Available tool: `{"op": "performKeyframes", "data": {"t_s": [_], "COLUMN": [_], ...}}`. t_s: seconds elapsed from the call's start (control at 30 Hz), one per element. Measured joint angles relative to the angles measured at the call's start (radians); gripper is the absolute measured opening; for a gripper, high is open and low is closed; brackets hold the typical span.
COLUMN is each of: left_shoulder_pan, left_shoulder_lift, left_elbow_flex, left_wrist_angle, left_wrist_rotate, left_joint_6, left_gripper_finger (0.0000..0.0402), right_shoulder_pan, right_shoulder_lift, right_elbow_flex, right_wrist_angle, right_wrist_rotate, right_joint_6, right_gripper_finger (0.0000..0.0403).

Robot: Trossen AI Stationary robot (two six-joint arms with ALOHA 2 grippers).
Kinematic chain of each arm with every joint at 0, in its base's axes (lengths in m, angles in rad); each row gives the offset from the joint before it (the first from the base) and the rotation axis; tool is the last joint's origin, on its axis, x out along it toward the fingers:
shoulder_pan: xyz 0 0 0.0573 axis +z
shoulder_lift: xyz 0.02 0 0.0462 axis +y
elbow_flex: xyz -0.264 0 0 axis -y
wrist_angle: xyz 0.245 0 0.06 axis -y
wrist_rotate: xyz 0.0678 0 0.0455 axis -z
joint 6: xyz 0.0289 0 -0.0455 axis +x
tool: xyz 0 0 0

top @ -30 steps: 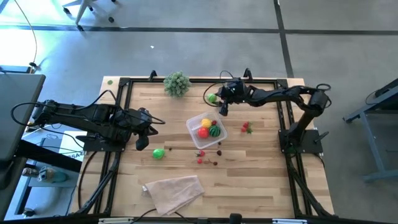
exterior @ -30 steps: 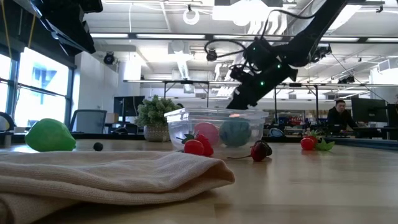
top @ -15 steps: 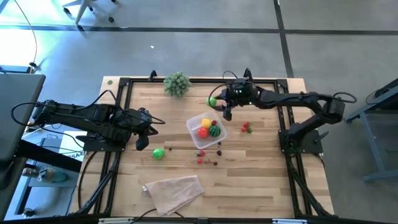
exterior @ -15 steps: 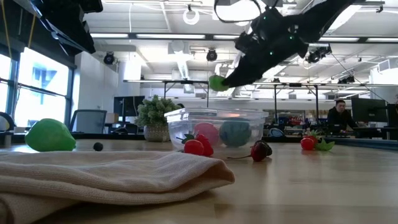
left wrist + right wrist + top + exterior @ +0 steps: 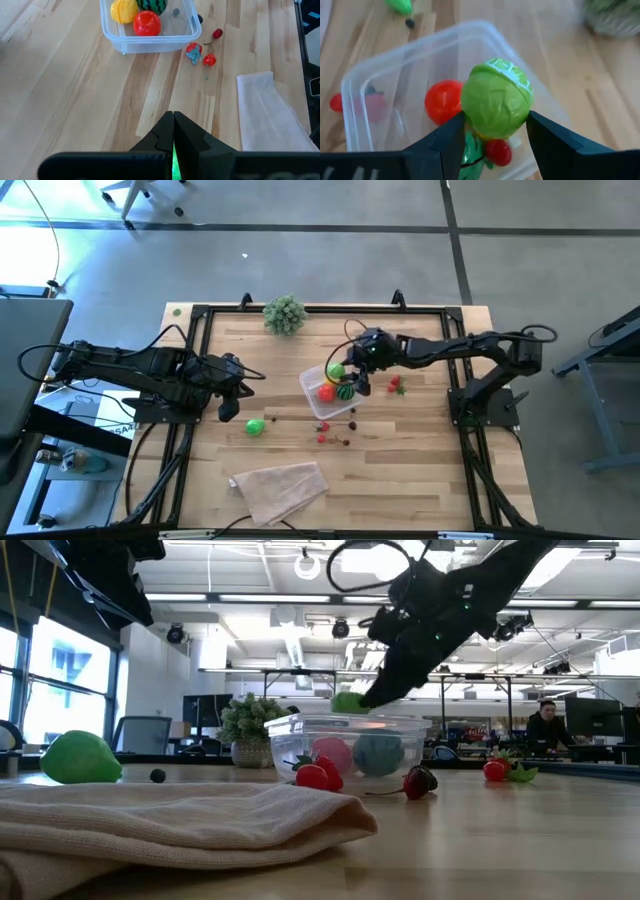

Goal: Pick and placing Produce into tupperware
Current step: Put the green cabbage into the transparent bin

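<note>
Two arms share this table, so take them from nine o'clock across to three in the high view. Your left gripper [image 5: 229, 405] waits at nine o'clock, well apart from the work, its fingers pressed together on nothing, as the left wrist view shows. Just at its five o'clock lies a loose green pear-shaped fruit [image 5: 255, 426], and at six o'clock near the table's front edge sits the beige cloth [image 5: 280, 487]. At twelve o'clock, by the far rail, stands the bushy plant ball [image 5: 284, 313], which is not yours to pack.

At the centre is the clear tupperware [image 5: 308, 382], already holding a red tomato [image 5: 443, 101], a yellow piece [image 5: 123, 10] and a striped watermelon [image 5: 151, 5]. Small red cherries and a strawberry [image 5: 334, 434] lie scattered just at its six o'clock; another strawberry [image 5: 398, 386] lies at its three o'clock.

Your right gripper [image 5: 495, 122] hangs over the tupperware's far rim, its fingers clamped on either side of a green cabbage [image 5: 496, 97]. That cabbage looks light, rigid and smooth, probably hollow plastic, so expect it to bounce or roll if you let go from height. The side-on hold across its widest part looks sound. Lower it toward the free corner before you release; the box itself seems light enough to skid if nudged.
</note>
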State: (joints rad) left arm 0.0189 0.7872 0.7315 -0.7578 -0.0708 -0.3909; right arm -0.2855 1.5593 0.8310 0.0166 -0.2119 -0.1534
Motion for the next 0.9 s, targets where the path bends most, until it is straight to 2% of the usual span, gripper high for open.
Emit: {"op": "performKeyframes", "data": {"t_s": [0.2, 0.9], "left_shoulder_pan": [0.000, 0.000], "left_shoulder_lift": [0.000, 0.000], "left_elbow_flex": [0.000, 0.000], "left_wrist_angle": [0.000, 0.000], "left_wrist_rotate": [0.000, 0.000], "left_joint_6": [0.000, 0.000], "left_gripper_finger": [0.0001, 0.0001], "right_shoulder_pan": [0.005, 0.005], "right_shoulder_lift": [0.042, 0.049], "right_elbow_flex": [0.000, 0.000], "right_wrist_angle": [0.010, -0.006], "right_wrist_rotate": [0.003, 0.061], "right_joint_6": [-0.002, -0.027], "right_gripper_finger": [0.0189, 0.0181]}}
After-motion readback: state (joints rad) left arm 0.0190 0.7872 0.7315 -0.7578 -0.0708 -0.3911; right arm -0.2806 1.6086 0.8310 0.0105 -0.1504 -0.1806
